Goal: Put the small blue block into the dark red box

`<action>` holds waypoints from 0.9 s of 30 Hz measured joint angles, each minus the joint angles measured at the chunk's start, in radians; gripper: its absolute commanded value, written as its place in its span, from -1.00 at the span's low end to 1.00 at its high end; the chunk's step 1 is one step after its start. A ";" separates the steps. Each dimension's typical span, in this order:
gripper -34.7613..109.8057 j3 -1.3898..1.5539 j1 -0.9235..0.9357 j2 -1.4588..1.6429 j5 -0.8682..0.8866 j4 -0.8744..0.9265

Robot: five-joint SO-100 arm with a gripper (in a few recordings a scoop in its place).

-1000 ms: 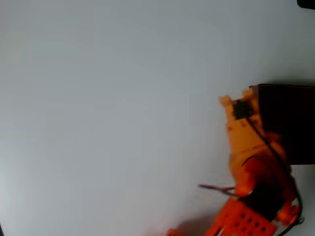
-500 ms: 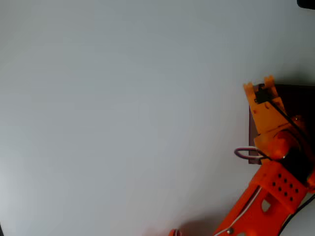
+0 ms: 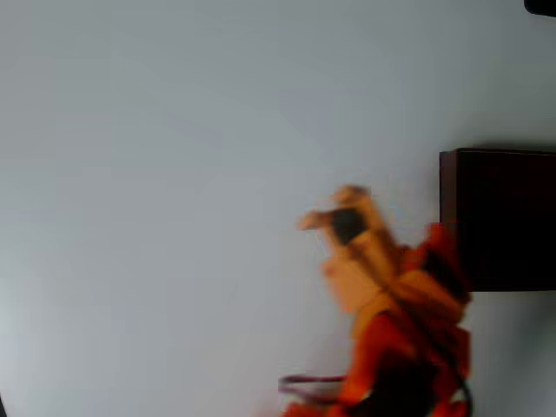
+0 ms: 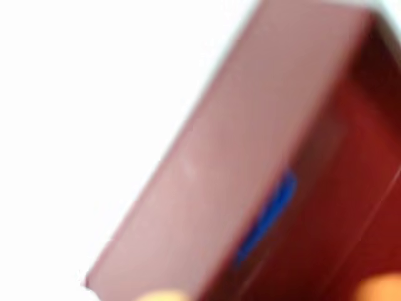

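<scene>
I see the small dark blue rectangular block lying inside the large dark red box at the surface's right edge, against its wall. My orange end effector is blurred; grip unreadable. A careless swing could clip the box.

Nothing readable here, honestly. No text, labels, brand marks, numbers or signs that I can make out in either the overhead view or the wrist view. Both shots are pretty blurry too, so if there's any tiny print on something, it's too smeared to tell.
</scene>
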 measured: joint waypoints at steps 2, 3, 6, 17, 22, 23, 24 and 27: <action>-0.52 0.044 -0.120 0.081 -0.046 0.025; -0.52 0.080 -0.173 0.132 -0.064 0.028; -0.52 0.198 -0.324 0.284 -0.109 0.028; -0.52 0.569 -0.713 0.775 -0.169 0.072; -0.52 0.676 -0.828 0.936 -0.229 0.146; -0.52 0.687 -0.838 0.943 -0.242 0.153; -0.52 0.699 -0.842 0.950 -0.258 0.164; -0.52 0.753 -0.877 0.956 -0.275 0.175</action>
